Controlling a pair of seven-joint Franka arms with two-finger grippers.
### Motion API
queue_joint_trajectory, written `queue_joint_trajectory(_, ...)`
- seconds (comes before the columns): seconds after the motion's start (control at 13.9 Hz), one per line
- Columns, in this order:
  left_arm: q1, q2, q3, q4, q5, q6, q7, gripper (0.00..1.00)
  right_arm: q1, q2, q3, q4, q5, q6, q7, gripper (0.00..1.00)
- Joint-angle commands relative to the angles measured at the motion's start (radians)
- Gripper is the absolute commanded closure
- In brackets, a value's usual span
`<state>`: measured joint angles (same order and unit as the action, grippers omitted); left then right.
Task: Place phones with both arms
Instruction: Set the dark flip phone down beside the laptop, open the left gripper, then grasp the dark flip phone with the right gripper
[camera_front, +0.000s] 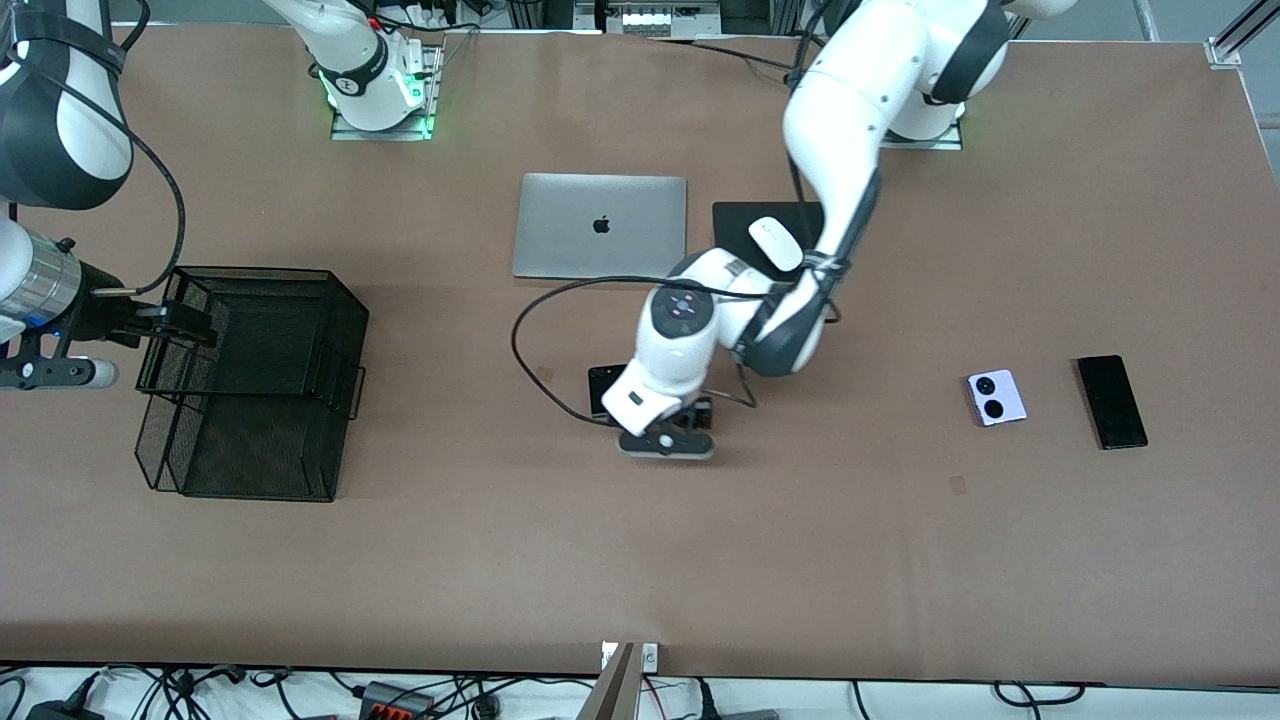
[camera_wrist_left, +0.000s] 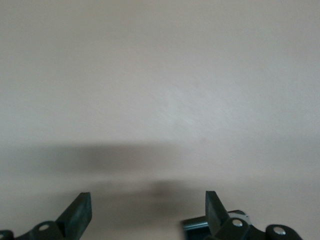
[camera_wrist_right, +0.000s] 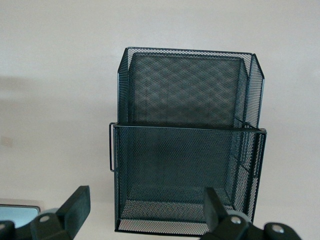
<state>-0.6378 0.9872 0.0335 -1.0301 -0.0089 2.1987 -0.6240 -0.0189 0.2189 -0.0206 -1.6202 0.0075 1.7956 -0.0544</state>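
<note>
A small black flip phone (camera_front: 602, 388) lies mid-table, partly hidden under my left arm's hand. My left gripper (camera_front: 682, 425) hangs low just beside it, open with nothing between its fingers (camera_wrist_left: 80, 212); a dark glossy corner (camera_wrist_left: 197, 223) shows by one fingertip. The lavender phone (camera_front: 996, 397) with two black circles and the long black slab phone (camera_front: 1111, 401) lie side by side toward the left arm's end. My right gripper (camera_front: 188, 324) hovers open over the edge of the black mesh basket (camera_front: 345, 330), which fills the right wrist view (camera_wrist_right: 187, 129).
A shut silver laptop (camera_front: 600, 225) lies farther from the front camera than the flip phone. Beside it a white mouse (camera_front: 776, 243) rests on a black pad (camera_front: 738, 214). The left arm's black cable (camera_front: 520, 340) loops over the table near the flip phone.
</note>
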Motion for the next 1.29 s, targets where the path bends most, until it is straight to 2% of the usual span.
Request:
queue_joint_trajectory(0.0,0.067,-0.113,-0.026,-0.019,-0.04,-0.13,0.099,0.0,0.002,-0.009,0.007,-0.004,0.012,0.01,-0.012,0.0)
queue_joint_trajectory(0.14,0.093,-0.145,-0.027,-0.013,-0.043,-0.227,0.139,0.0,0.008,-0.007,0.013,-0.004,0.017,0.018,-0.01,0.0)
queue_joint_trajectory(0.29,0.131,-0.217,-0.024,-0.015,-0.042,-0.278,0.139,0.0,0.045,0.013,0.027,-0.004,0.02,0.027,-0.01,0.0)
queue_joint_trajectory(0.5,0.2,-0.289,-0.026,-0.015,-0.043,-0.411,0.213,0.0,0.108,0.036,0.033,-0.004,0.135,0.03,-0.01,0.0)
queue_joint_trajectory(0.72,0.247,-0.332,-0.015,-0.024,-0.03,-0.49,0.265,0.0,0.204,0.092,0.034,0.006,0.135,0.091,-0.012,0.0)
queue_joint_trajectory(1.0,0.426,-0.36,-0.02,-0.03,-0.04,-0.592,0.579,0.0,0.356,0.175,0.034,0.011,0.134,0.211,-0.001,0.0)
queue_joint_trajectory(1.22,0.499,-0.39,-0.021,-0.073,-0.028,-0.629,0.717,0.0,0.465,0.25,0.034,0.04,0.137,0.292,0.033,0.0)
